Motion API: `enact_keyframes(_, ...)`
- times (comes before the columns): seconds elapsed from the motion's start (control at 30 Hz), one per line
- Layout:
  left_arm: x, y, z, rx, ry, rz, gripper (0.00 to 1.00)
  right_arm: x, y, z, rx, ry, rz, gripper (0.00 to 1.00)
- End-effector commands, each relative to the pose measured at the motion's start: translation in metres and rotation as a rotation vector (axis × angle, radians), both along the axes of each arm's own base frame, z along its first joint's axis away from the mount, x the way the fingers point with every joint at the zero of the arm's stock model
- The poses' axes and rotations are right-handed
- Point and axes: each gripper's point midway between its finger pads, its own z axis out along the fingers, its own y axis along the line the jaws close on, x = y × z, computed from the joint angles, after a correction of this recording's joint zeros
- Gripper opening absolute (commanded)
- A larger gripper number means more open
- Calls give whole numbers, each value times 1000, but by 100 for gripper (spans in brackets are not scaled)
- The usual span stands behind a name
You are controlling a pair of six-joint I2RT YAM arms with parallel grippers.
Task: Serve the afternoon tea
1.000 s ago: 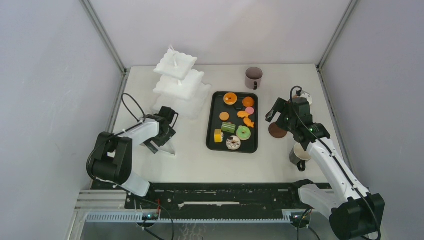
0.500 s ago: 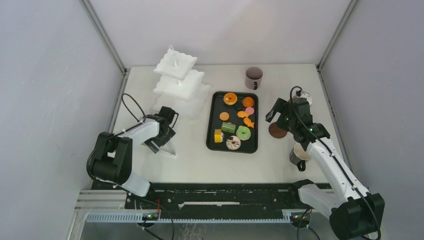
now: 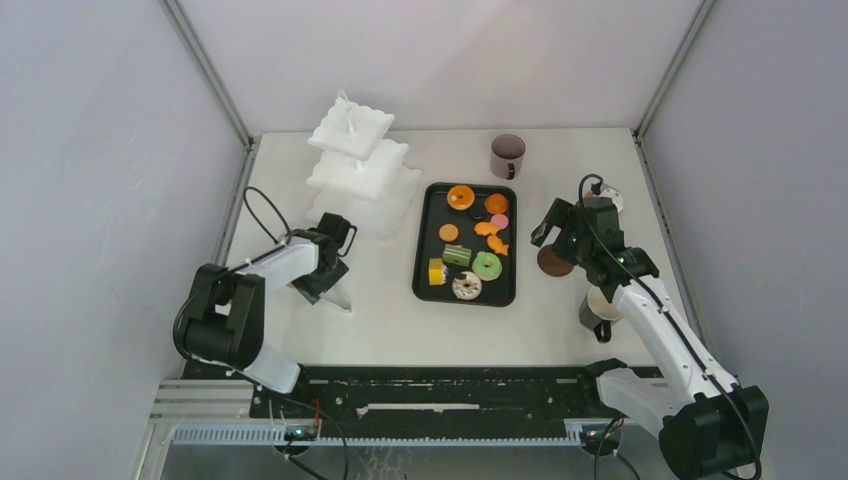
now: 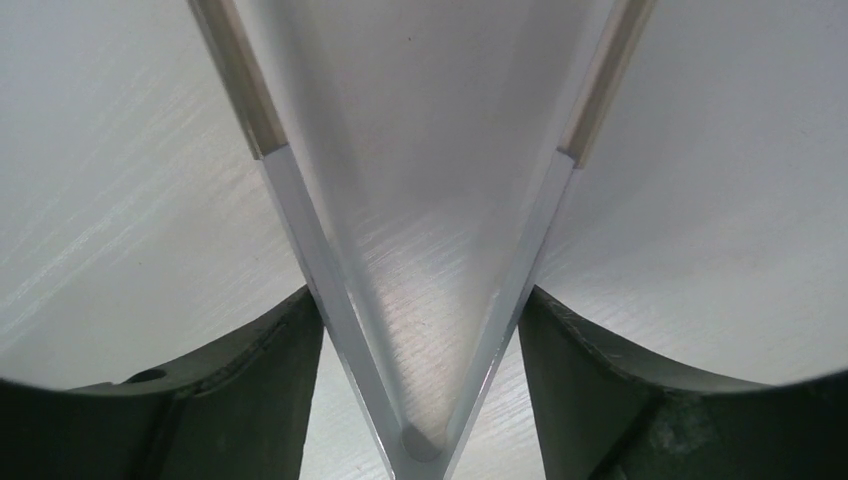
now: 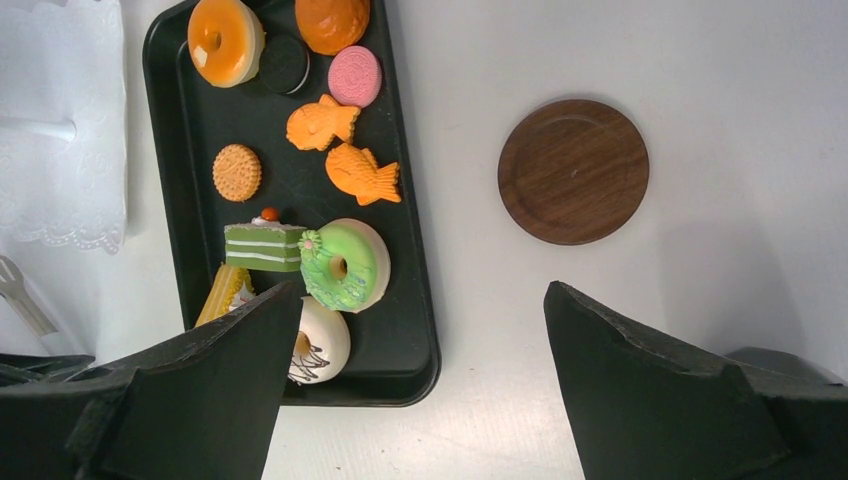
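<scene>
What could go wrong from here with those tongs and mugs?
The left gripper straddles the metal tongs lying on the table; a skewed squeeze might make them slip away. The right arm passes over the near mug, so a low swing could knock it. The open right gripper hovers just right of the tray and could bump its rim descending.

Legible text, labels, brands, numbers, signs: none found in any view. Surfaces checked, all plain as far as can be made out: black tray, toy pastries, mugs, wooden coaster, white tiered stand, metal tongs.
</scene>
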Motion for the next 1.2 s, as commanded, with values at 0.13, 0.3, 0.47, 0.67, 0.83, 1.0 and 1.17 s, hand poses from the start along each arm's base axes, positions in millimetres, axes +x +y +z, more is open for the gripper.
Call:
enact_keyframes(0.13, 8, -4, 9, -28, -32, 6, 54, 6, -2, 8, 8, -37, -15, 99)
enact_keyframes(0.3, 8, -4, 10, -29, -32, 7, 46, 6, -1, 7, 8, -37, -15, 99)
enact_keyframes(0.47, 9, -5, 11, -30, -36, 5, 43, 6, -2, 7, 6, -37, -15, 99)
enact_keyframes(0.67, 10, -5, 12, -29, -38, 1, 37, 7, -1, 6, 8, -36, -13, 99)
enact_keyframes(0.83, 11, -5, 16, -31, -48, -2, 34, 7, -1, 6, 9, -37, -12, 99)
enact_keyframes(1.0, 11, -5, 21, -31, -57, -3, 29, 7, -1, 6, 8, -35, -12, 99)
enact_keyframes(1.17, 10, -3, 27, -27, -67, -15, 12, 7, -1, 7, 11, -38, -12, 99)
